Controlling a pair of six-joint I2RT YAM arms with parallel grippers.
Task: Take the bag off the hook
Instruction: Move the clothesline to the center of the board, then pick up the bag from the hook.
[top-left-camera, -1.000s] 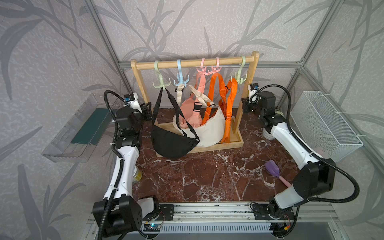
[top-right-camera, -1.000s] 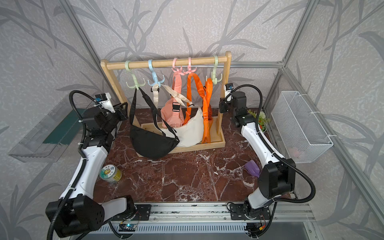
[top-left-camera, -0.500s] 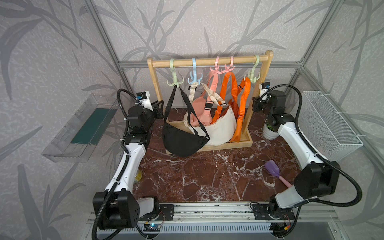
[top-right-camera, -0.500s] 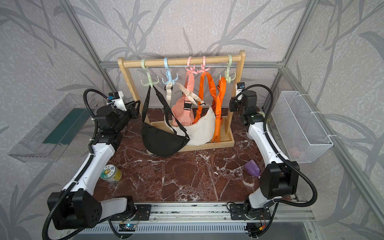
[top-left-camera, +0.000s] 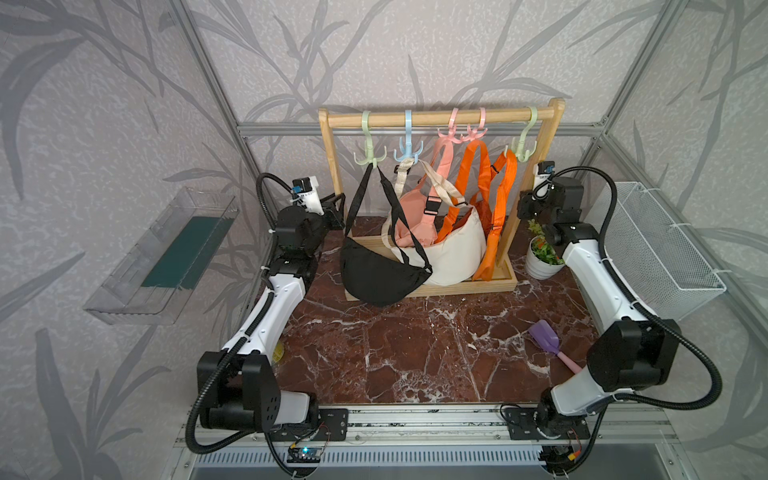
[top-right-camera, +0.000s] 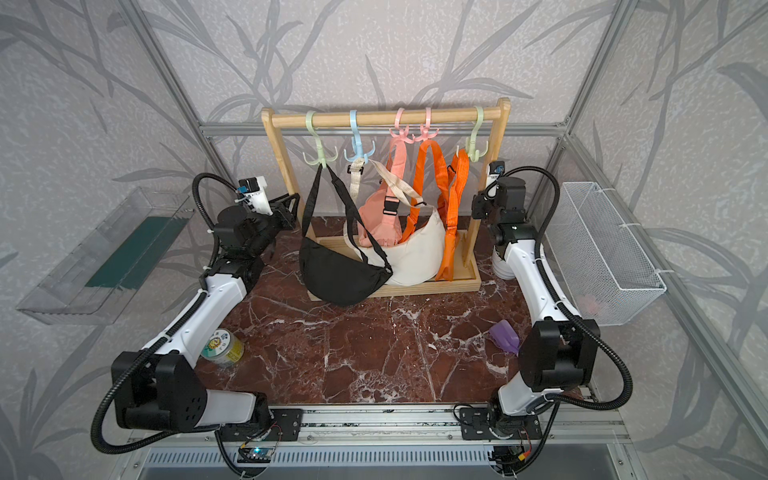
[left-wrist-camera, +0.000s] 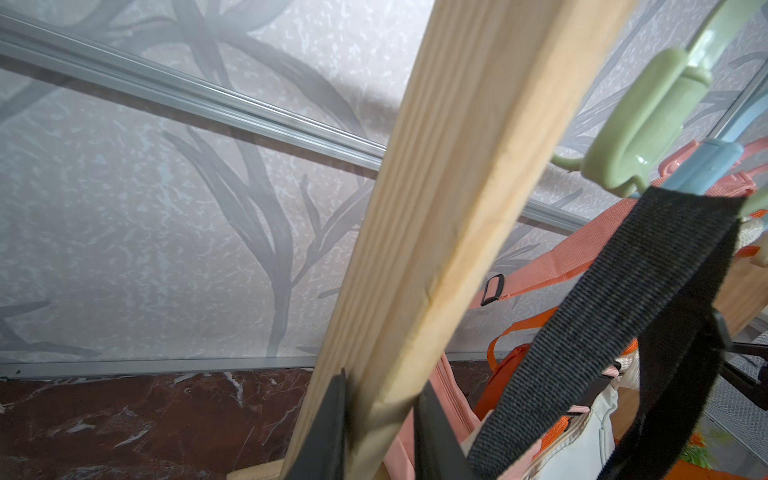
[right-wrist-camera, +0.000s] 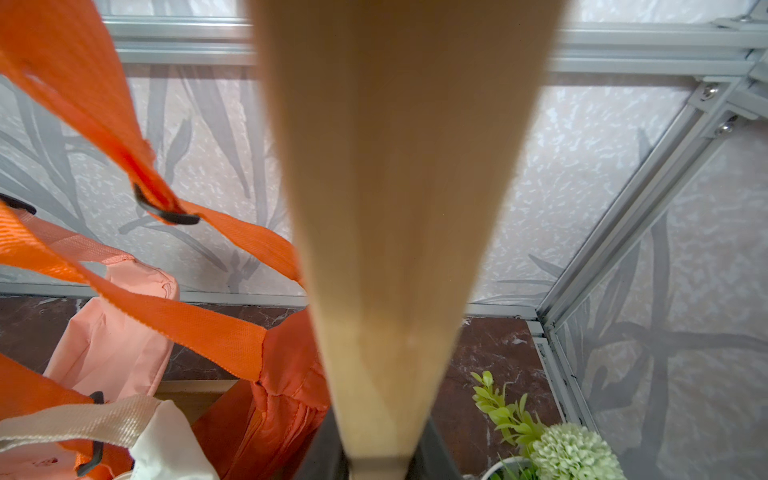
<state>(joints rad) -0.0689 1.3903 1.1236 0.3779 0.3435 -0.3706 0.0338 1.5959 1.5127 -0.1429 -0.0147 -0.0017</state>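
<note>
A wooden rack (top-left-camera: 440, 118) carries pastel hooks with bags hanging from them. The black bag (top-left-camera: 380, 274) hangs by its strap from the left green hook (top-left-camera: 370, 153), and its strap (left-wrist-camera: 623, 311) shows in the left wrist view. A cream bag (top-left-camera: 453, 253), a pink bag (top-left-camera: 415, 224) and an orange bag (top-left-camera: 492, 249) hang beside it. My left gripper (top-left-camera: 338, 208) (left-wrist-camera: 380, 432) is shut on the rack's left post (left-wrist-camera: 436, 249). My right gripper (top-left-camera: 524, 205) (right-wrist-camera: 376, 453) is shut on the right post (right-wrist-camera: 395, 249).
A potted plant (top-left-camera: 540, 257) stands just right of the rack, under my right arm. A purple scoop (top-left-camera: 548, 338) lies at the front right and a tin (top-right-camera: 220, 347) at the front left. A wire basket (top-left-camera: 660, 249) and a clear tray (top-left-camera: 166, 253) hang on the side walls.
The whole rack, with the bags on it, has slid to the right, and both grippers have moved with it on its posts.
</note>
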